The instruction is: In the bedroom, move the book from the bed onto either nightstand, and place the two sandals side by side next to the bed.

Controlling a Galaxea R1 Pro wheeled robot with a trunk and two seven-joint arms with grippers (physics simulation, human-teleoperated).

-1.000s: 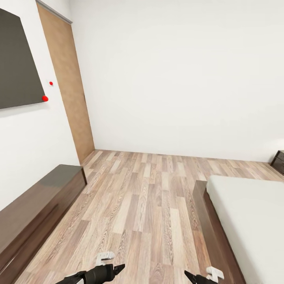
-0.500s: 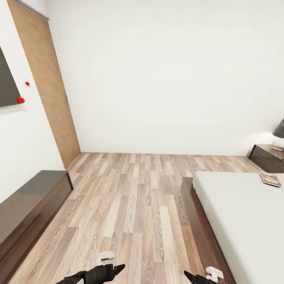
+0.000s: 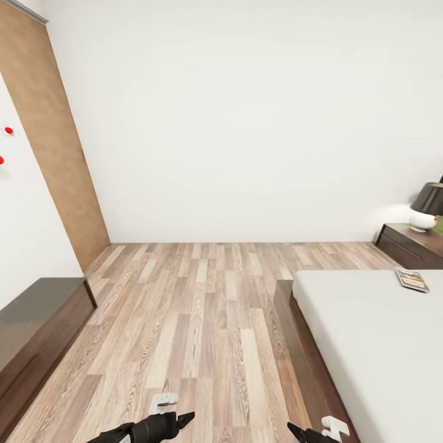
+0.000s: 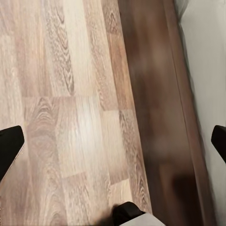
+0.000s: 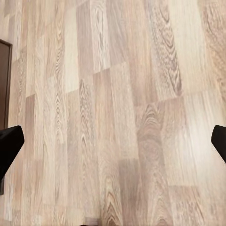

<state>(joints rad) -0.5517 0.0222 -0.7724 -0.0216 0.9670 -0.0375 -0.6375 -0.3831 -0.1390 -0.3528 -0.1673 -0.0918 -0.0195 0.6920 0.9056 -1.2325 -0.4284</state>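
The bed [image 3: 375, 344], an off-white mattress on a dark wooden frame, fills the right side of the head view. The book [image 3: 411, 280] lies flat near the mattress's far right corner. Just beyond that corner stands a dark nightstand [image 3: 411, 245]. My left gripper [image 3: 182, 421] and right gripper [image 3: 296, 432] hang low at the bottom edge, over the floor and far from the book. In the left wrist view my left gripper [image 4: 113, 146] is open and empty above the floor and bed frame. In the right wrist view my right gripper [image 5: 113, 146] is open over bare planks. The sandals are out of view.
A lamp [image 3: 426, 209] with a dark shade stands on the nightstand. A long low dark bench [image 3: 37, 326] runs along the left wall, and a brown door [image 3: 52, 154] is beyond it. Wood-plank floor [image 3: 203, 307] stretches between bench and bed up to the white far wall.
The whole head view has swung to the right. The dark wall panel has left the picture; the book, nightstand and lamp have come in. Both grippers hold the same pose.
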